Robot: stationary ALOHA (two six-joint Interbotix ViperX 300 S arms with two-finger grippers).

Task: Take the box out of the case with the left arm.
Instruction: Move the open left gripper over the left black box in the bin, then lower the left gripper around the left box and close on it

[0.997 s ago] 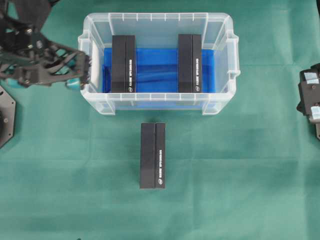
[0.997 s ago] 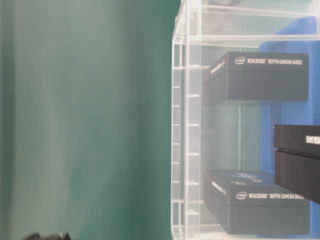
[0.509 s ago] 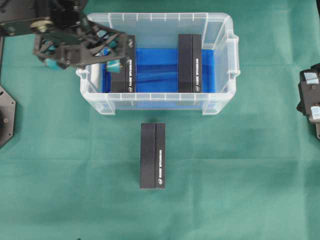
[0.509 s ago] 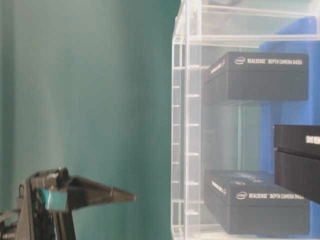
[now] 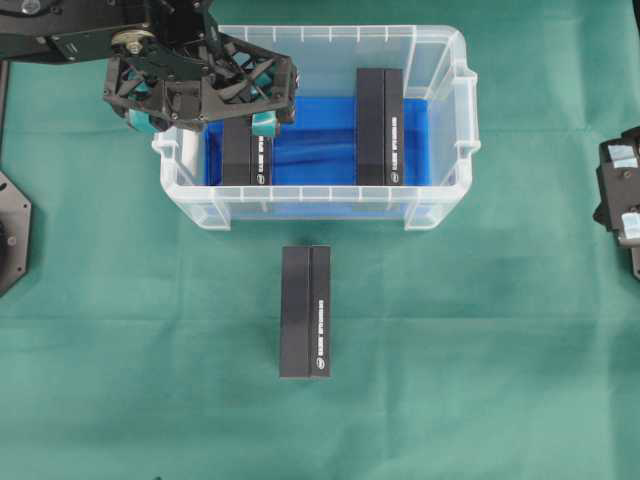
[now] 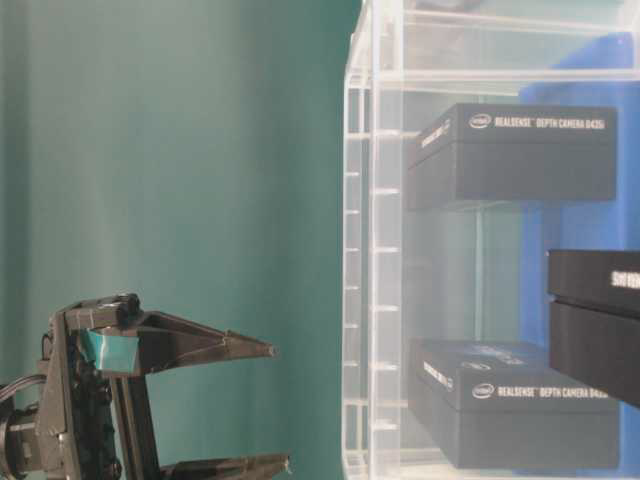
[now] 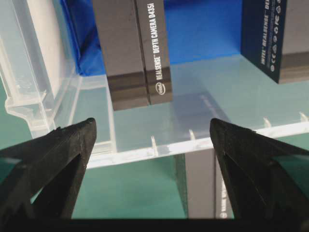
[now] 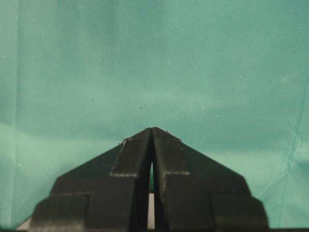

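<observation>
The clear case (image 5: 315,33) holds two black boxes on its blue lining: a left box (image 5: 247,160) and a right box (image 5: 380,125). My left gripper (image 5: 203,118) hovers open above the case's left end, its teal-padded fingers (image 5: 265,122) spread wide, with the left box's far end partly hidden beneath it. In the left wrist view the left box (image 7: 133,53) lies ahead of the open gripper (image 7: 152,126), beyond the case's wall (image 7: 145,152), and nothing sits between the jaws. From table level the gripper (image 6: 278,406) is above the case's rim (image 6: 360,250). My right gripper (image 8: 152,129) is shut over bare cloth.
A third black box (image 5: 305,312) lies on the green cloth in front of the case, outside it. The right arm (image 5: 620,200) rests at the right edge. A black base plate (image 5: 12,230) sits at the left edge.
My left gripper has travelled right, from beside the case's left wall to above its left end and the left box. It stayed open. The boxes and the right arm have not moved.
</observation>
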